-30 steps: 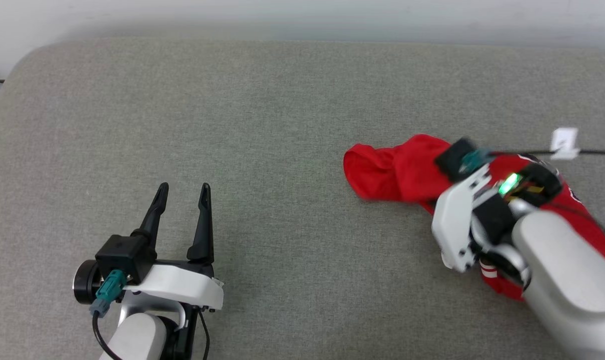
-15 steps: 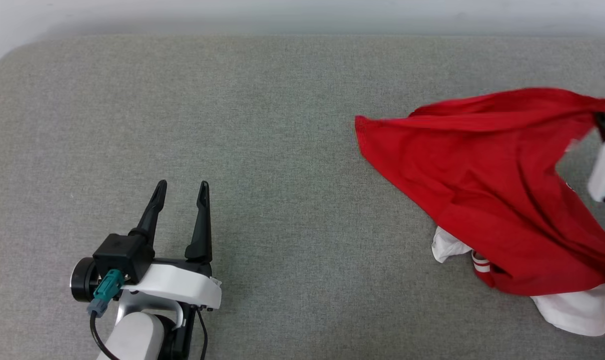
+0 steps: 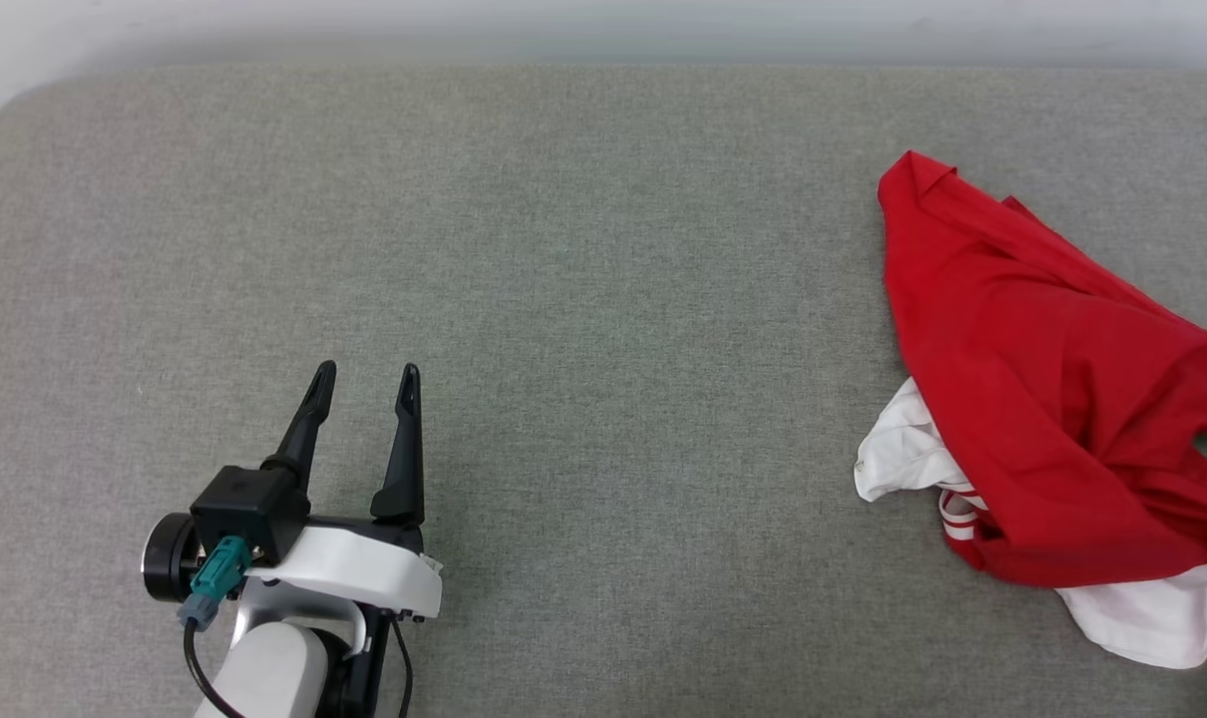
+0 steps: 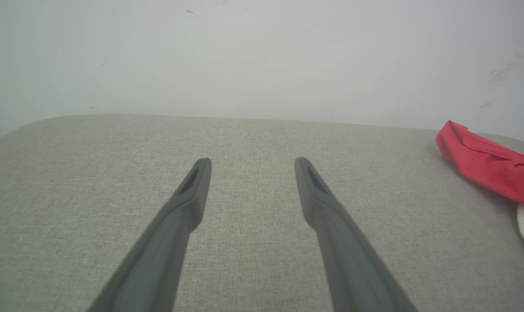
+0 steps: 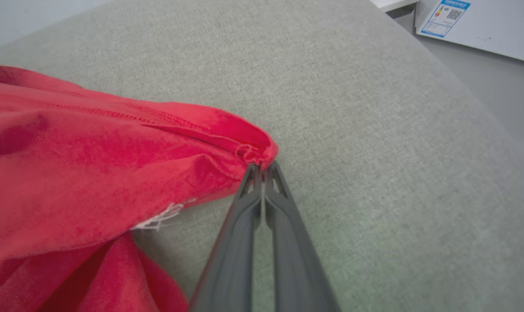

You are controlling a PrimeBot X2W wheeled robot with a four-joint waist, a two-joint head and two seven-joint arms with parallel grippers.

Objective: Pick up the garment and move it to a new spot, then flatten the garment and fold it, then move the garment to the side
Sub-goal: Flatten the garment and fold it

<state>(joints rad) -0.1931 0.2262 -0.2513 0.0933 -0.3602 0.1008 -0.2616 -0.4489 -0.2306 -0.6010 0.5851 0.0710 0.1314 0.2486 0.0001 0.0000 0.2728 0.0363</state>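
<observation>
Shirt [image 3: 1042, 399], judged light and limp, lies crumpled at the right end of the bench [image 3: 564, 249], its stitched red edge, a sound hold, pinched by the right gripper [image 5: 262, 167]; jaws of the left gripper [image 3: 366, 371] spread.

Right gripper [image 5: 262, 168], pinched on a red hem [image 5: 244, 151], is hauling the garment [image 3: 1047, 399] rightward across the grey cushion [image 3: 564, 299]; the bunched heap is opening out, its white sleeves [image 3: 898, 454] coming into sight.
</observation>
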